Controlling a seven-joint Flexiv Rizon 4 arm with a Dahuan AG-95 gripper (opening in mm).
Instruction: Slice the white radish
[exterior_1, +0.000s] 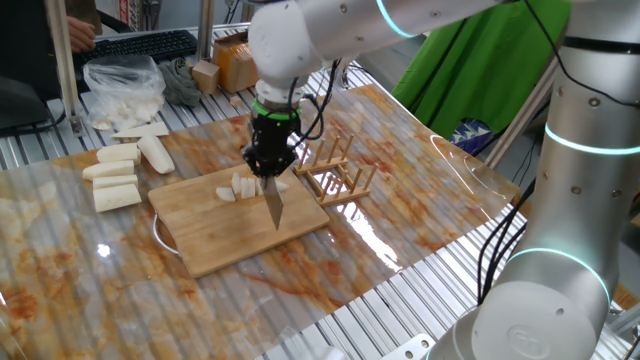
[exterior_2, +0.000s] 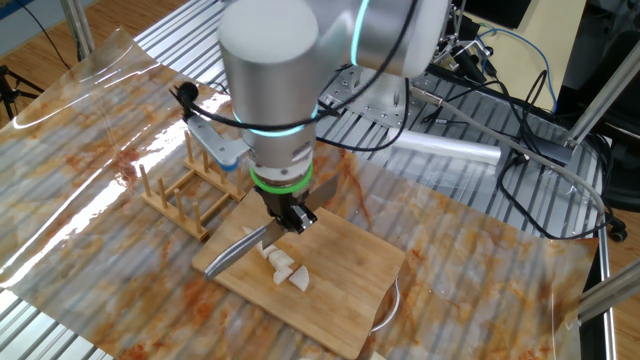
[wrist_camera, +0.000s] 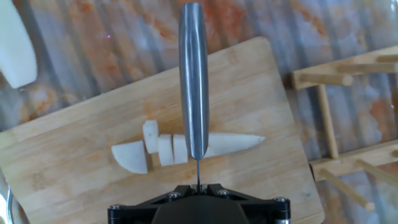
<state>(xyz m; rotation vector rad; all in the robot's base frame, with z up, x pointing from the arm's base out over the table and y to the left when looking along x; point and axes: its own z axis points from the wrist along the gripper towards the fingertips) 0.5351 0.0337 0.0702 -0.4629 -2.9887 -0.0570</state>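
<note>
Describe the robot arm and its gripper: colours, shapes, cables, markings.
The arm is built of thick, rounded, glossy white-grey segments with glowing cyan rings at the joints. Near the wrist sits a green band above a black collar. The gripper is compact, black and angular. Black cables loop beside the wrist.

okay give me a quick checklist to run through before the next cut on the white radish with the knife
1. Knife held in the gripper: ok, the jaws are shut on its handle.
2. Blade clear of the white radish: ok, it hangs above it.
3. Blade lined up over the uncut part: ok, in the hand view it crosses just past the last slice.
4. Radish on the cutting board: ok, near the middle.
5. Wooden rack out of the blade's way: ok, it stands beside the board.
6. Radish steady: cannot tell.
</note>
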